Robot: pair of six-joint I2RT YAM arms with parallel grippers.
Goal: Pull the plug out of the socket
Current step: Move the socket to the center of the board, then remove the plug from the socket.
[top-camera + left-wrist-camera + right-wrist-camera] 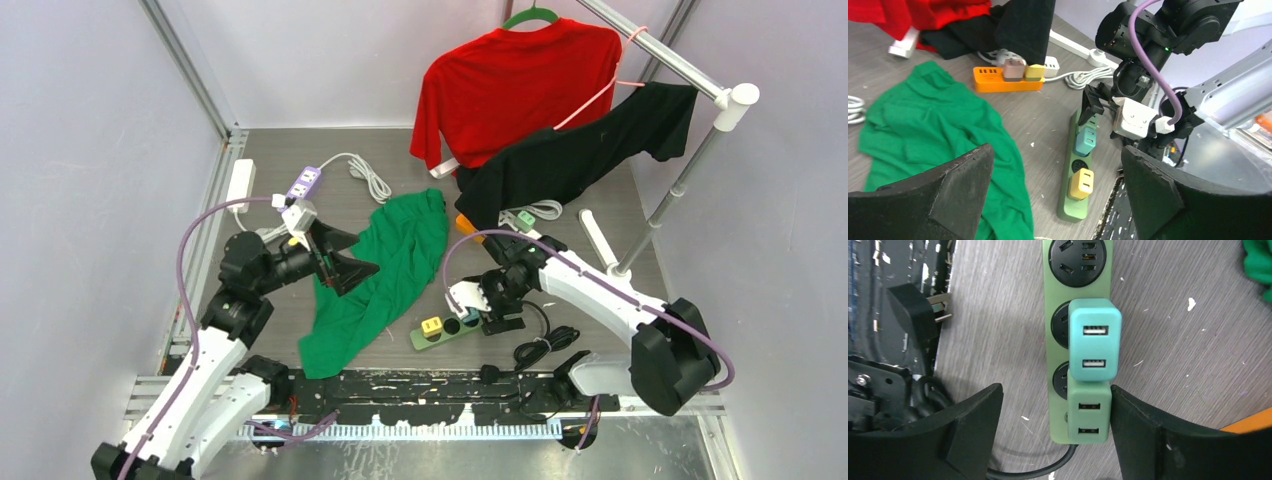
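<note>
A green power strip point(445, 332) lies at the table's near middle. It carries a yellow plug point(431, 325), a teal plug point(468, 318) and a green plug point(1089, 412) at its cable end. My right gripper point(490, 303) is open and straddles the green plug. In the right wrist view its right finger point(1158, 440) touches the plug's side and its left finger point(973, 430) stands well clear. The teal plug point(1095, 340) sits just beyond. My left gripper point(335, 262) is open and empty above the green cloth, and in its wrist view it faces the strip point(1072, 200).
A green cloth point(390, 260) lies left of the strip. An orange power strip point(998, 80) with plugs sits behind, under red and black shirts point(510, 80) on a rack. White and purple strips point(303, 182) lie at the back left. A black plug point(913, 310) and its cable lie near the front edge.
</note>
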